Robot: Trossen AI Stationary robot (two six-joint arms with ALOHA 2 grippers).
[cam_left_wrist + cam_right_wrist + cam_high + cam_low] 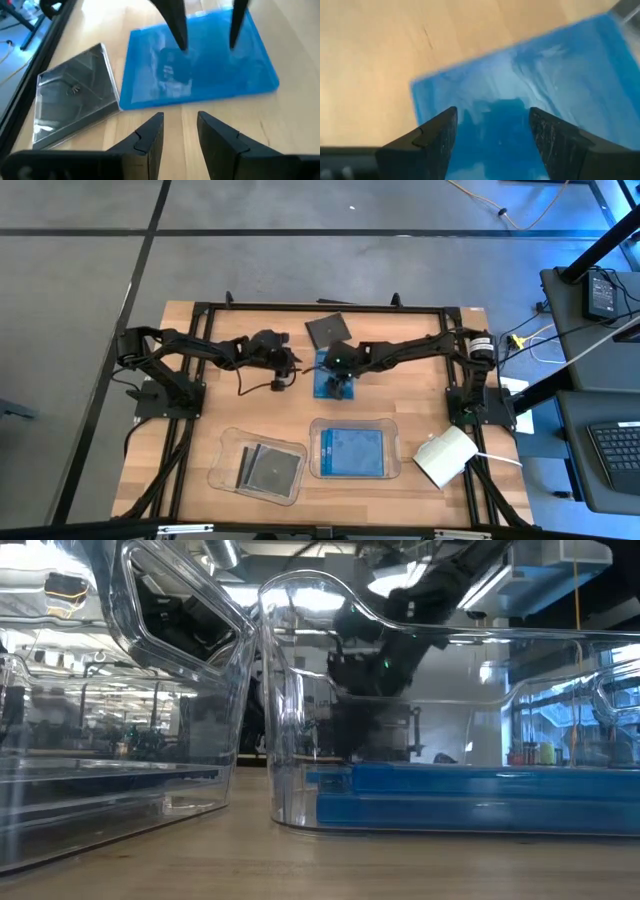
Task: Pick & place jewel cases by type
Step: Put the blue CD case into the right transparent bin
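Observation:
A translucent blue jewel case (322, 383) (215, 75) (560, 65) lies flat on the wooden table at mid-table. My right gripper (338, 385) (492, 112) (207, 47) is open and points steeply down over its top face, both fingertips inside the case's outline. My left gripper (285, 370) (179, 120) is open with a narrow gap and nothing between its fingers. It stands just to the table's left of the blue case. A dark jewel case (325, 330) (75, 105) lies flat on the table beyond the blue one, toward the far edge. My right gripper's fingertips (181, 45) stand at or just above the blue case's top face (200, 60), coming from above. I cannot tell whether they touch it. The case lies flat on the table.
Two clear trays stand near the front edge. The left tray (225, 460) holds dark jewel cases (270, 468); the right tray (315, 450) holds blue jewel cases (352, 452) (470, 795). A white box (445, 455) sits at the front right. A black frame (330, 307) borders the table.

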